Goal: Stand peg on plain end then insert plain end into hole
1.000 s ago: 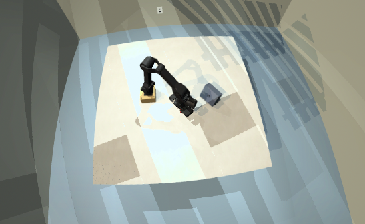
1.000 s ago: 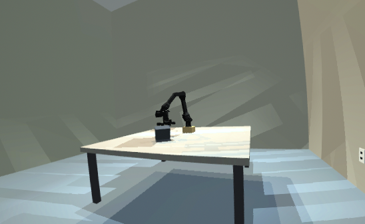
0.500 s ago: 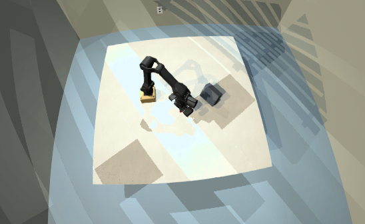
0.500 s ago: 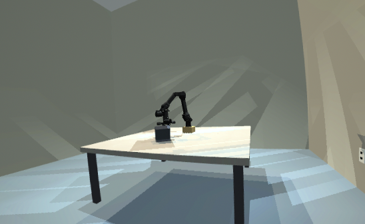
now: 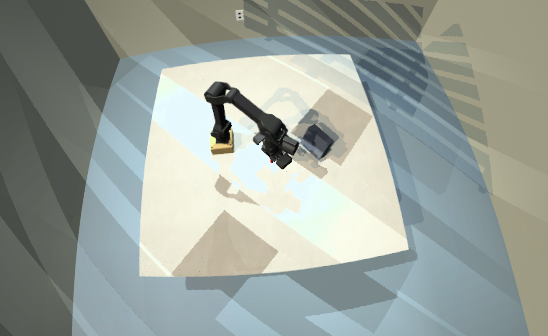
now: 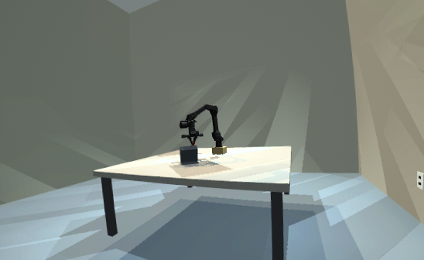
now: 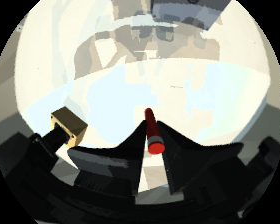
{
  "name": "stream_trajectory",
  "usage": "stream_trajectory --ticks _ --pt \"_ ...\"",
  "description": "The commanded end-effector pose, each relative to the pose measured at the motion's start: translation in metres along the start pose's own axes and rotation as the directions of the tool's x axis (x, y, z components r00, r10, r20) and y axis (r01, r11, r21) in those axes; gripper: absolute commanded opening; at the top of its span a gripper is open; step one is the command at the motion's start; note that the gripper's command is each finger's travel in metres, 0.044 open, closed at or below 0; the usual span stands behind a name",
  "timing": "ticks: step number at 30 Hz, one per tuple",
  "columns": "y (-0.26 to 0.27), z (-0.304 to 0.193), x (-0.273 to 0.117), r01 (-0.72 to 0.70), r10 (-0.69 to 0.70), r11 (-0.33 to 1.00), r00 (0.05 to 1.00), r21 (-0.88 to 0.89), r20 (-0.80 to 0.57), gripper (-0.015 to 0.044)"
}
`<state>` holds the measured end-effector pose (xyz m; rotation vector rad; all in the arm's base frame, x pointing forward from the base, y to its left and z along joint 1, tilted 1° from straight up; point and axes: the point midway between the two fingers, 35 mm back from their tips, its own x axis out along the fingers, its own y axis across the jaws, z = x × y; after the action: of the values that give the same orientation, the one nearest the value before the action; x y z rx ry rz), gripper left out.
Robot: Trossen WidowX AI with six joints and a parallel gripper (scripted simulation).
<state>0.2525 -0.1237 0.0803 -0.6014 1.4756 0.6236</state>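
My gripper (image 5: pixel 272 159) (image 6: pixel 193 141) (image 7: pixel 151 123) is shut on the red peg (image 5: pixel 271 161) (image 6: pixel 193 144) (image 7: pixel 152 131). In the wrist view the peg's banded end is nearer the camera, above the fingertips, and its plain end points away toward the table. In the exterior view the fingertips stand above the top of the panel, so the peg appears raised off the table. The dark sloped panel (image 5: pixel 318 141) (image 6: pixel 189 155) (image 7: pixel 188 15) stands to the right of the gripper in the top view. Its hole cannot be made out clearly.
The arm's yellow base block (image 5: pixel 222 146) (image 6: pixel 219 150) (image 7: pixel 72 125) stands on the table (image 5: pixel 186 220) (image 6: pixel 252 170), left of the gripper in the top view. Patchy shadows and bright light cover the table top. The table's edges are well away from the gripper.
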Motion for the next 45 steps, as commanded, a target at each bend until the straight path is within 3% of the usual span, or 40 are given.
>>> stream_trajectory --ticks 1,45 --pt "0.001 0.0 -0.012 0.012 -0.012 1.0 1.0 0.001 -0.003 0.0" --pt "-0.022 0.037 0.009 -0.194 0.047 0.919 0.918 0.342 0.394 0.0"
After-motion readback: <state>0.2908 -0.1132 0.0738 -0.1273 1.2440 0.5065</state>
